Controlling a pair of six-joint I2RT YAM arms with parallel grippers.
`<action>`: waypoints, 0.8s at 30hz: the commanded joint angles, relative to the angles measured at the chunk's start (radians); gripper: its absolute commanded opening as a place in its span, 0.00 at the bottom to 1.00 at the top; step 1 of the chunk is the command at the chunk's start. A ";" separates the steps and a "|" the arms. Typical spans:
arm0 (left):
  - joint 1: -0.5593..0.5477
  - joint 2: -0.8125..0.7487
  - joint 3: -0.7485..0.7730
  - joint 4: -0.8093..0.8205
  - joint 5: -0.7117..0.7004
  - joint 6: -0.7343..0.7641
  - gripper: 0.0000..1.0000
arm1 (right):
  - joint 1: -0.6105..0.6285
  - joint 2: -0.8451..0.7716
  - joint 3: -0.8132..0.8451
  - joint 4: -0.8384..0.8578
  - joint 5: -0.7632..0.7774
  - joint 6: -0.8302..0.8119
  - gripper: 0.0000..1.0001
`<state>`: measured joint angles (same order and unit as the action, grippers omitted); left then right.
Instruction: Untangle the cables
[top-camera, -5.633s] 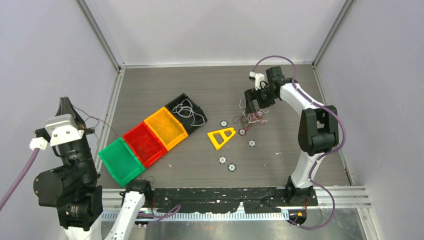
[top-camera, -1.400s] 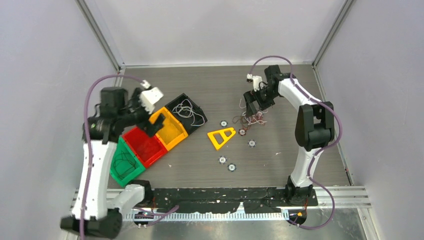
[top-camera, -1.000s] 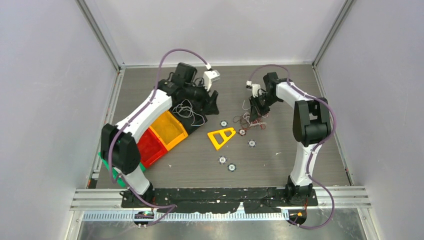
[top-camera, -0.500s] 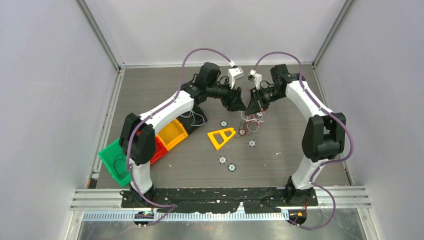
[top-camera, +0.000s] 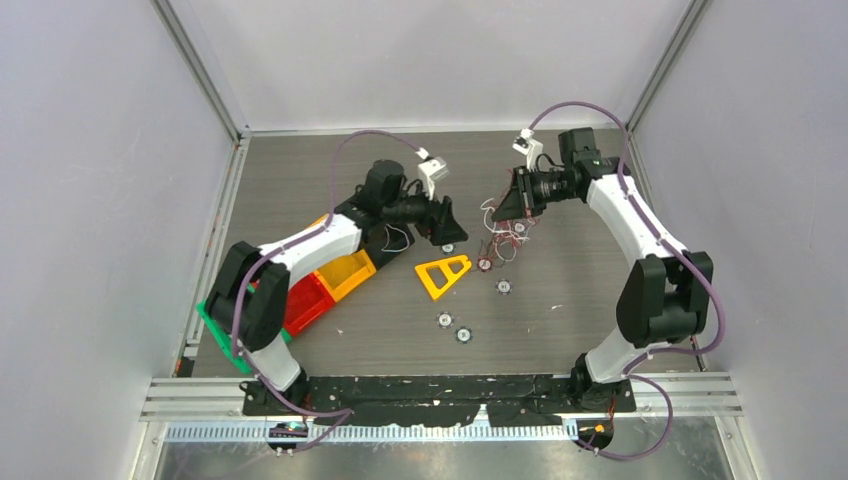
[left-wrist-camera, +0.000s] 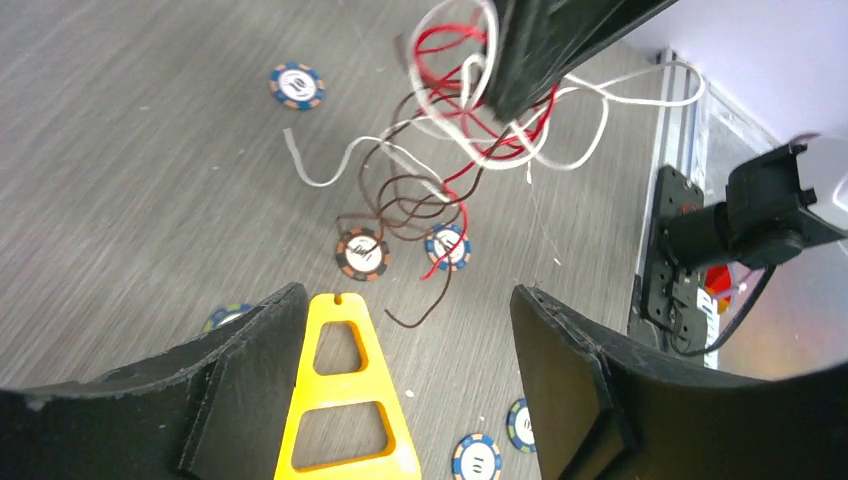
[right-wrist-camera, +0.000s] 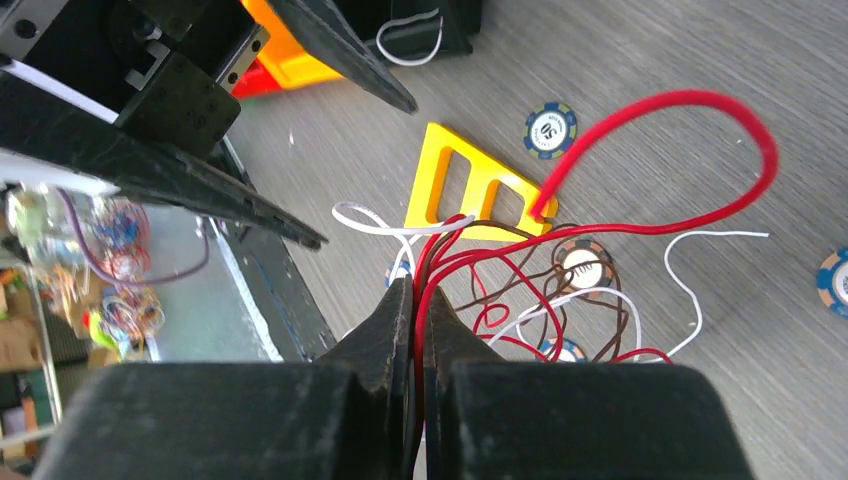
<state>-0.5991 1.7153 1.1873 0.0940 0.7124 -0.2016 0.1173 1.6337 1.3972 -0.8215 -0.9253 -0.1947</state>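
The cables (top-camera: 500, 236), red, white and dark brown strands, hang as one snarled bunch from the right pincer (top-camera: 499, 211). It is clenched on several red strands near the top of the knot, its jaws pressed together around them. One red loop arcs wide of the bunch, and white ends stray off to the sides. The lowest brown and red coils appear to reach the bench (top-camera: 300, 180), right of centre towards the far edge, draped over and beside two poker chips (left-wrist-camera: 361, 253).

Facing the bunch is the left pincer (left-wrist-camera: 405, 290), released and empty with its jaws spread wide. It is poised above the tip of the yellow triangle (left-wrist-camera: 340, 400), near the lowest coils but apart from them.

Further out, a white strand (right-wrist-camera: 420, 30) lies on its own in the black bin (top-camera: 372, 202), next to the orange bin (top-camera: 345, 270) and red bin (top-camera: 305, 300). The left arm hides much of that row.

On this showing the job is partly done at best. Two strands sit separated, while the main knot is gripped and lifted but not yet opened. The red, white and brown wires cross one another throughout, and none has been drawn clear. Each colour has yet to be teased out, probably with the empty pincer taking a loose end while the other anchors the mass.
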 joint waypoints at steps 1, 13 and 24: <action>0.049 -0.138 -0.097 0.174 0.000 -0.035 0.73 | -0.016 -0.118 -0.073 0.263 -0.041 0.340 0.06; -0.028 -0.097 0.029 0.191 0.099 0.075 0.58 | -0.015 -0.150 -0.200 0.564 -0.199 0.703 0.06; -0.042 -0.073 -0.005 0.277 0.091 0.034 0.50 | -0.012 -0.236 -0.301 0.833 -0.235 0.990 0.05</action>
<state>-0.6449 1.6539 1.1954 0.2707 0.7902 -0.1513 0.0990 1.4624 1.1088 -0.1501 -1.1160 0.6605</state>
